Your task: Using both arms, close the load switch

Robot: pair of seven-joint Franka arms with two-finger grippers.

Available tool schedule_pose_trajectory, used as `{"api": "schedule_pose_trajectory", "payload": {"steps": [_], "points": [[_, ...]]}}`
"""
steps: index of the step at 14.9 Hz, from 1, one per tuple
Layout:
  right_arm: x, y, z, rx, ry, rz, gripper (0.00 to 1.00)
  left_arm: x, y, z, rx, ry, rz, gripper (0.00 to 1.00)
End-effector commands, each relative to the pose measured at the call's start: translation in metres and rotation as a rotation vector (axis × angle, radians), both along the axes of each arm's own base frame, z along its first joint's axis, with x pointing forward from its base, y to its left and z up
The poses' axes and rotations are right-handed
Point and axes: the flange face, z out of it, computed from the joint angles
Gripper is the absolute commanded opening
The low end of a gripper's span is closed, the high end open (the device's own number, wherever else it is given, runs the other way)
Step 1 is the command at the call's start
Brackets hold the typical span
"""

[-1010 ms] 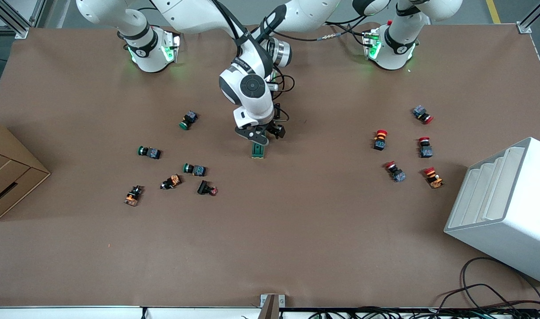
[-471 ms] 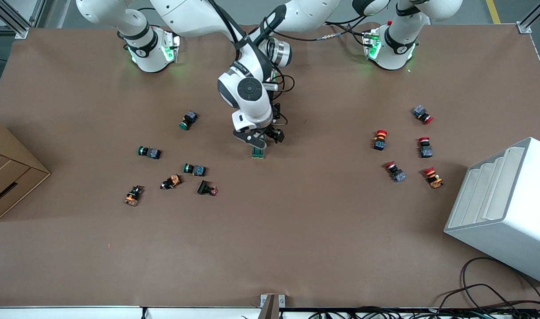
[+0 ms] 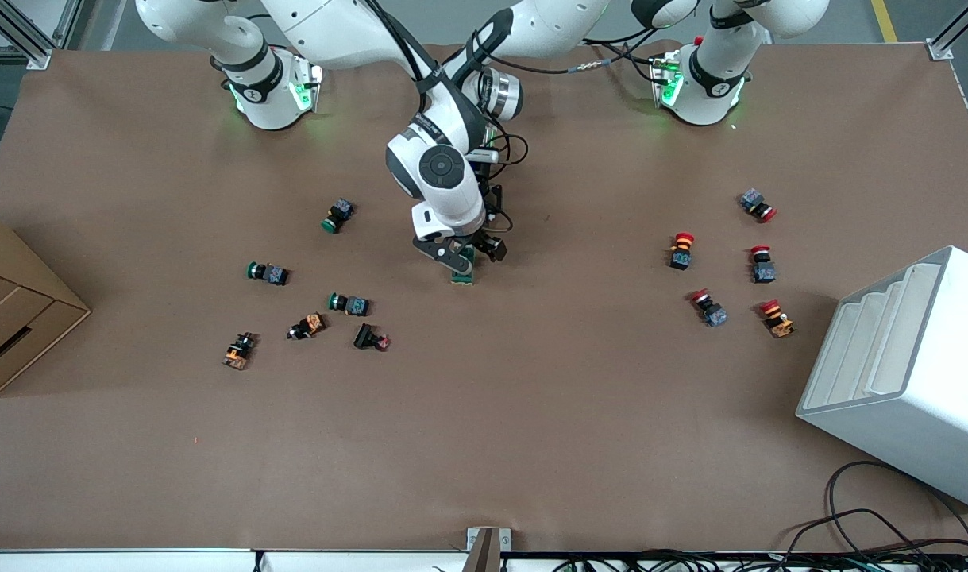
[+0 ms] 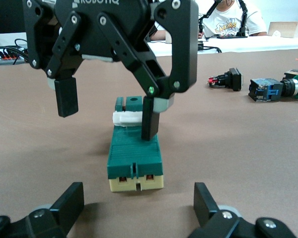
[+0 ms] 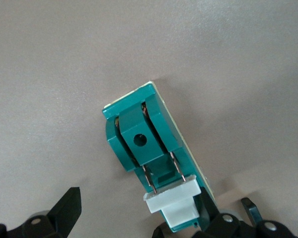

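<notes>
The load switch [image 3: 463, 275] [image 4: 135, 157] [image 5: 145, 144] is a dark green block on a cream base, lying mid-table with its white lever [image 4: 126, 118] [image 5: 173, 202] raised. My right gripper [image 3: 457, 256] [image 4: 108, 122] [image 5: 138, 204] hangs open over it. One of its fingers [image 4: 150, 119] stands against the lever, the other is apart in the air. My left gripper [image 4: 137, 194] is low at the switch's farther end, open, with the switch just ahead of its fingers. In the front view the right arm's wrist mostly hides it.
Several green-capped and orange push buttons [image 3: 349, 304] lie toward the right arm's end. Several red-capped ones [image 3: 681, 249] lie toward the left arm's end, beside a white rack [image 3: 900, 373]. A cardboard box [image 3: 11, 310] sits at the table's edge.
The right arm's wrist has shifted slightly forward, and its gripper now covers more of the switch. The switch has stayed in place.
</notes>
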Motion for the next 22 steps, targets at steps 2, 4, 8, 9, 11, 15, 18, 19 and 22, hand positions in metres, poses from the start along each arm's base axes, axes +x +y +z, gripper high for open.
{"api": "schedule_pose_trajectory", "payload": {"steps": [2,4,8,9,11,15,18,19,22], "points": [[0.043,-0.012,0.020,0.051,-0.063,-0.041,1.00,-0.002,0.003,-0.023,0.040,0.029,-0.002,0.97],[0.049,-0.013,0.025,0.059,-0.071,-0.049,1.00,0.000,0.001,-0.021,0.031,0.028,0.003,0.97],[0.056,-0.013,0.031,0.068,-0.081,-0.056,1.00,0.002,0.002,-0.021,0.033,0.028,0.006,0.97],[0.057,-0.013,0.031,0.070,-0.083,-0.056,1.00,0.001,0.002,-0.021,0.030,0.028,0.007,0.97],[0.057,-0.010,0.033,0.078,-0.085,-0.061,1.00,0.002,0.002,-0.021,0.029,0.028,0.009,0.97],[0.060,-0.010,0.035,0.084,-0.091,-0.063,1.00,0.002,0.002,-0.021,0.033,0.028,0.009,0.97],[0.065,-0.005,0.026,0.082,-0.092,-0.064,1.00,0.002,0.002,-0.021,0.032,0.028,0.010,0.97],[0.066,-0.004,0.023,0.081,-0.091,-0.064,1.00,0.002,0.002,-0.021,0.032,0.028,0.010,0.97],[0.070,-0.003,0.019,0.083,-0.094,-0.064,1.00,0.002,0.002,-0.021,0.032,0.029,0.009,0.97]]}}
